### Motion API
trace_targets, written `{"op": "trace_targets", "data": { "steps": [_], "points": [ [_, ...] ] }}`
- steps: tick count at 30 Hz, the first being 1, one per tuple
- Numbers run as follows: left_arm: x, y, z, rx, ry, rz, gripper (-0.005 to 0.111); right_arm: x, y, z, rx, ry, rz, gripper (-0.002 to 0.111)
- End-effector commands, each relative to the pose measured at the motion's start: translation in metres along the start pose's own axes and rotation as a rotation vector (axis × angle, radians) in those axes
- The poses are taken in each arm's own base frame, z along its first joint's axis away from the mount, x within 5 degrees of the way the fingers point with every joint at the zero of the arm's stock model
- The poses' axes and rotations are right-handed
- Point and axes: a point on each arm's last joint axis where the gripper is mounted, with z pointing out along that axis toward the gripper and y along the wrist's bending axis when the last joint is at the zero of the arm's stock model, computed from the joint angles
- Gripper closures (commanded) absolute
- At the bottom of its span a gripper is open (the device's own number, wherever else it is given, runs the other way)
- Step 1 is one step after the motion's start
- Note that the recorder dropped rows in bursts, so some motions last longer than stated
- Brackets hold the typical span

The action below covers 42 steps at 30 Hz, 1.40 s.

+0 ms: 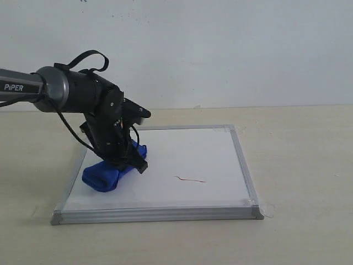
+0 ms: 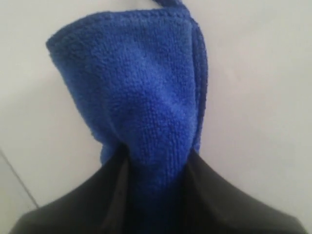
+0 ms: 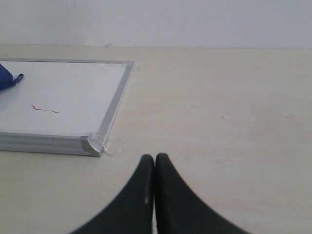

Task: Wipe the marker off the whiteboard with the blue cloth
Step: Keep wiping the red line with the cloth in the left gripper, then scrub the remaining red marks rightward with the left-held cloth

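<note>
The whiteboard [image 1: 187, 160] lies flat on the table, silver frame all round, tape at its corners. A short red marker line [image 1: 190, 179] runs near the board's middle front, and shows again as the marker line [image 3: 45, 109] in the right wrist view. The blue cloth [image 1: 107, 175] rests on the board's left part, with my left gripper [image 1: 126, 160] shut on it. From the wrist, the blue cloth [image 2: 141, 92] bulges out between the black fingers [image 2: 214, 195]. My right gripper [image 3: 155, 158] is shut and empty over bare table, off the whiteboard's [image 3: 73, 92] corner.
The beige table [image 1: 303, 165] surrounds the board, with a pale wall behind. A loose flap of clear tape [image 3: 113, 145] sticks out at the board's near corner. The left arm [image 1: 60, 88] reaches in from the left edge.
</note>
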Motion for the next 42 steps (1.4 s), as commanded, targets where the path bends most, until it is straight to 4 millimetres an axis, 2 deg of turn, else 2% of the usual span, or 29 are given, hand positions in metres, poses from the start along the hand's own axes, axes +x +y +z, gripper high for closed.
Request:
{"op": "trace_targets", "data": {
  "steps": [1, 9, 12, 13, 16, 22, 24, 26, 28, 33, 38, 39, 41, 42],
  "points": [
    [-0.001, -0.01, -0.001, 0.074, -0.002, -0.072, 0.103, -0.001, 0.0, 0.0, 0.002, -0.01, 0.0, 0.108],
    [-0.019, -0.08, -0.009, 0.273, -0.147, 0.043, 0.103, -0.001, 0.0, 0.0, 0.002, -0.01, 0.0, 0.108],
    [-0.021, -0.091, -0.012, 0.284, -0.165, 0.101, 0.103, -0.001, 0.0, 0.0, 0.002, -0.01, 0.0, 0.108],
    [-0.021, -0.09, -0.012, 0.275, -0.165, 0.112, 0.103, -0.001, 0.0, 0.0, 0.002, -0.01, 0.0, 0.108],
    [-0.016, -0.069, -0.007, 0.249, -0.122, 0.091, 0.103, -0.001, 0.0, 0.0, 0.002, -0.01, 0.0, 0.108],
    [0.001, -0.001, 0.006, 0.219, -0.036, -0.114, 0.103, -0.001, 0.0, 0.0, 0.002, -0.01, 0.0, 0.108],
    [0.003, 0.008, 0.008, 0.243, -0.041, -0.186, 0.103, -0.001, 0.0, 0.0, 0.002, -0.01, 0.0, 0.108],
    [0.001, 0.006, 0.007, 0.274, -0.056, -0.193, 0.103, -0.001, 0.0, 0.0, 0.002, -0.01, 0.0, 0.108],
    [-0.003, -0.005, 0.005, 0.314, -0.075, -0.189, 0.103, -0.001, 0.0, 0.0, 0.002, -0.01, 0.0, 0.108],
    [-0.014, -0.046, -0.005, 0.392, -0.125, -0.086, 0.103, -0.001, 0.0, 0.0, 0.002, -0.01, 0.0, 0.108],
    [-0.023, -0.09, -0.014, 0.408, -0.187, -0.001, 0.103, -0.001, 0.0, 0.0, 0.002, -0.01, 0.0, 0.108],
    [-0.025, -0.104, -0.018, 0.414, -0.2, 0.028, 0.103, -0.001, 0.0, 0.0, 0.002, -0.01, 0.0, 0.108],
    [-0.025, -0.116, -0.021, 0.417, -0.215, 0.08, 0.103, -0.001, 0.0, 0.0, 0.002, -0.01, 0.0, 0.108],
    [-0.026, -0.116, -0.02, 0.411, -0.219, 0.085, 0.103, -0.001, 0.0, 0.0, 0.002, -0.01, 0.0, 0.108]
  ]
}}
